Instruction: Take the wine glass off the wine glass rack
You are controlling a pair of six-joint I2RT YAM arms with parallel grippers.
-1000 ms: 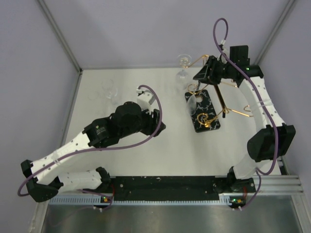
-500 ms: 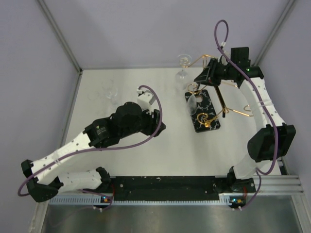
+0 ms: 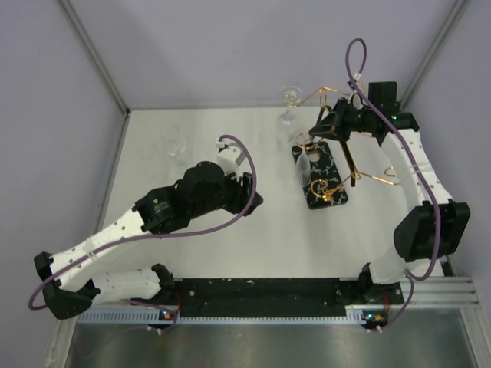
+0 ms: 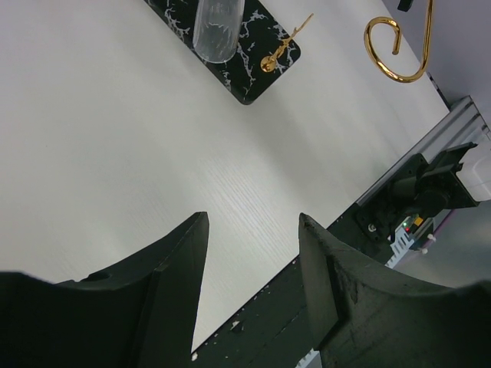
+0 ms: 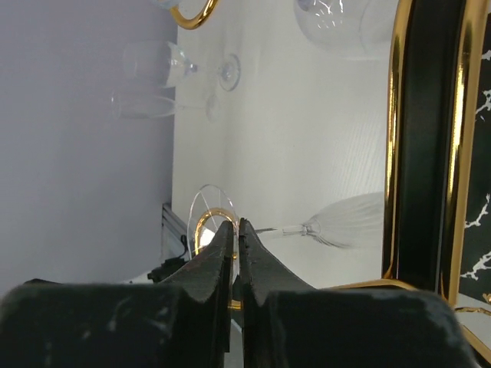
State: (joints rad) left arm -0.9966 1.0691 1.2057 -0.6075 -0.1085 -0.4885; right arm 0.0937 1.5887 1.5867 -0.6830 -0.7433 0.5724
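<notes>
So the wine glass [image 3: 304,165] is hanging upside down off one of the spiral arms of the wine glass rack [image 3: 331,165], on the side of the rack that faces the left arm, with the bowl dangling just above that edge of the black marbled base. The right arm's fingers [image 5: 222,245] are up at the top of the rack. In the wrist view they're pressed together with only a hairline slit between them, and the thin stem comes out right at the tips, next to the glass's foot and the gold curl it sits in. It looks like they're pinching the stem.

The left arm's fingers [image 4: 180,261] are about half open with nothing between them, hovering over bare bench [image 3: 253,245] well off to the left-arm side of the rack.

Other stuff: a second glass [image 3: 289,98] hangs on the far side of the rack, and two more glasses [image 3: 175,144] stand on the bench well away from the rack, past the left arm.
</notes>
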